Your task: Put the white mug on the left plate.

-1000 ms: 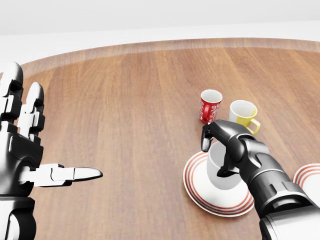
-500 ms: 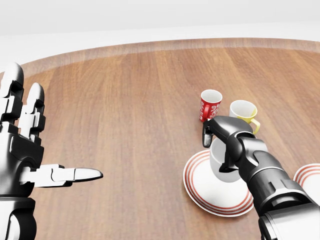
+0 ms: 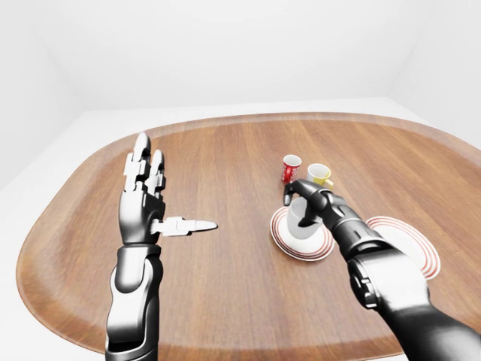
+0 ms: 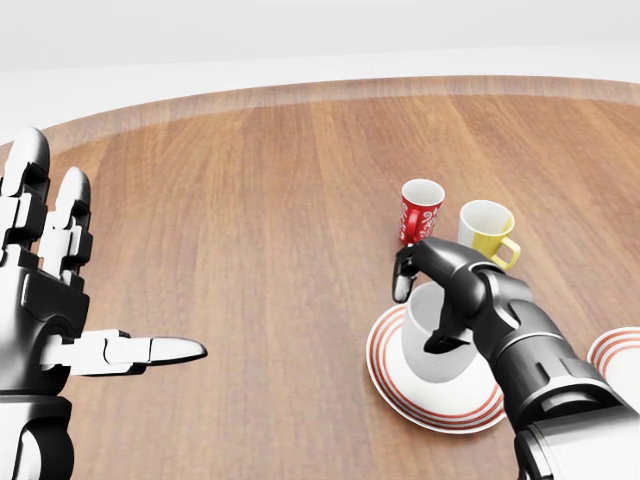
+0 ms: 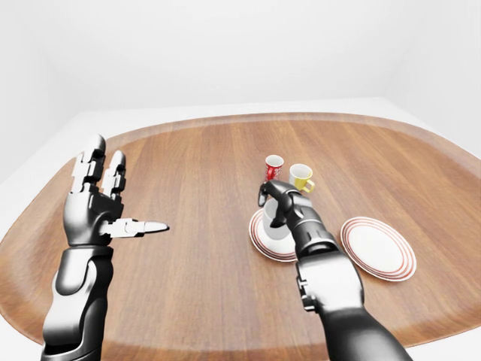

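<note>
The white mug [image 4: 427, 352] stands tilted over the left plate [image 4: 398, 388], a white plate with red rings at the lower right of the head view. My right hand [image 4: 420, 318] is shut on the mug: the thumb is at its left rim and a finger reaches over its top. Whether the mug's base rests on the plate is hard to tell. My left hand [image 4: 105, 260] is open and empty at the left edge, fingers up and thumb pointing right, far from the mug.
A red mug [image 4: 420, 210] and a yellow mug [image 4: 487, 230] stand just above the left plate. A second ringed plate [image 5: 378, 248] lies to the right. All sit on a wide wooden table [image 4: 250, 200] with a rounded rim.
My right hand has shifted the white mug a little left and down over the left plate. The left hand has stayed still.
</note>
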Available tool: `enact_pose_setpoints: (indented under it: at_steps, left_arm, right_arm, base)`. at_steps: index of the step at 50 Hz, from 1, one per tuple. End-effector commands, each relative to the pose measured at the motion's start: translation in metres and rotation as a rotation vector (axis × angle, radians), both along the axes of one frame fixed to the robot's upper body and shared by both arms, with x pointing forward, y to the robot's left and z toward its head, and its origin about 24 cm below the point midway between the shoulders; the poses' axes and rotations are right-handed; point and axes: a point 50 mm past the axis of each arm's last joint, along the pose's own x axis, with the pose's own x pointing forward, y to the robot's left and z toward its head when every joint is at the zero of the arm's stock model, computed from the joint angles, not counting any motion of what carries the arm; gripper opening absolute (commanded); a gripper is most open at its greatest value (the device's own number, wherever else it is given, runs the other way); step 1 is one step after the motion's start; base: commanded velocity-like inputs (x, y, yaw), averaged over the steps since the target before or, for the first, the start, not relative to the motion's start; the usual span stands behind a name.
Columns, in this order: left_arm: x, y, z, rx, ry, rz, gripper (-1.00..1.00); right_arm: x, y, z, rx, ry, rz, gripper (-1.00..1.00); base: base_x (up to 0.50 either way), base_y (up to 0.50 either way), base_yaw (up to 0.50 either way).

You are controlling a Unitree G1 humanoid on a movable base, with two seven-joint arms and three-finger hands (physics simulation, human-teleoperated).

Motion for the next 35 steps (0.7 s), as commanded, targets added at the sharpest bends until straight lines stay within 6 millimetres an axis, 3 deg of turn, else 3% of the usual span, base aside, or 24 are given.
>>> enact_pose_setpoints:
  at_steps: [1,15,35]
  left_arm:
    - [0.0,0.0,0.0,0.0,-0.001,0.0,0.98]
    - [0.0,-0.001,0.0,0.001,0.001,-0.001,0.98]
    - [0.0,0.0,0.002,-0.001,-0.009,0.0,0.98]
  right_arm:
    - [-0.001,-0.006,-0.002,-0.004,0.01,-0.013,-1.0]
    - [-0.008,-0.012,-0.013,-0.007,0.013,-0.043,-1.0]
    - [-0.008,-0.011,-0.013,-0.02,-0.013,-0.046,-1.0]
  base:
    - [0.0,0.0,0.0]
    - [0.0,0.0,0.0]
    - [0.0,0.0,0.0]
